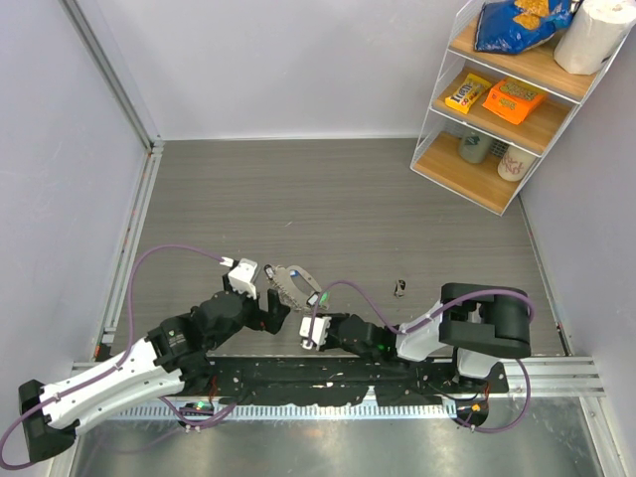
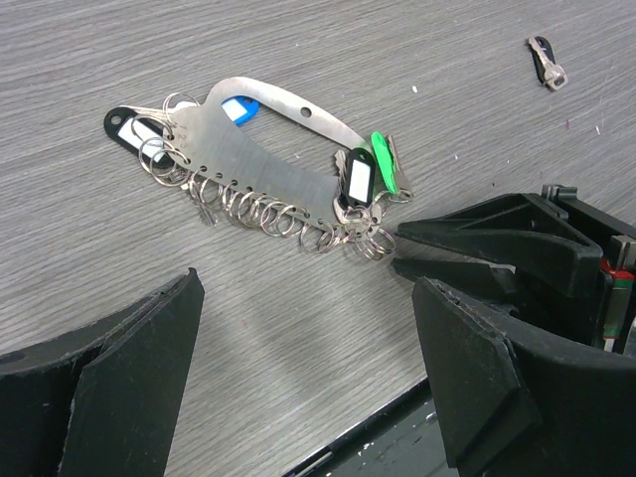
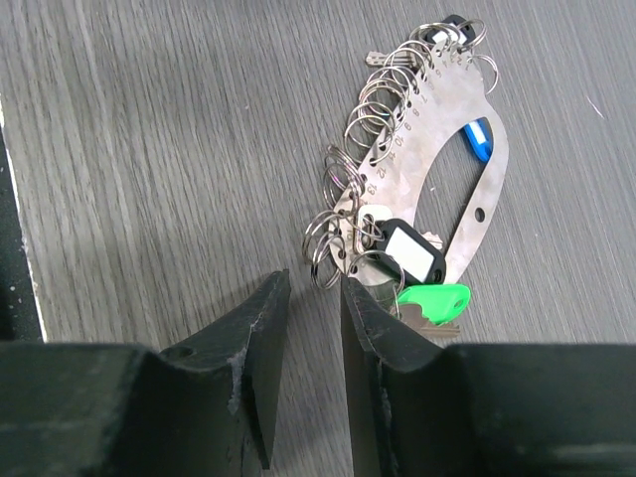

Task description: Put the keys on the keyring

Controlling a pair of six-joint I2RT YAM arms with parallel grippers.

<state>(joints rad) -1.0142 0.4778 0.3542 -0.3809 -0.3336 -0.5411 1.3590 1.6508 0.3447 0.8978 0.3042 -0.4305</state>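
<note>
- Left gripper [image 2: 303, 298]: jaws spread wide, empty, above the table near the metal plate [image 2: 248, 149]. Descending carelessly could shove the plate.
- Right gripper [image 3: 315, 288]: jaws narrowly apart, holding nothing, tips just beside the end keyring [image 3: 323, 248]. Closing here may pinch several overlapping rings or skid off the wire.
- Green key [image 3: 435, 300] and black-tagged key [image 3: 412, 253] crowd that end and could snag.
- Loose key [image 2: 545, 62] lies well apart, likely unthreaded.
</note>
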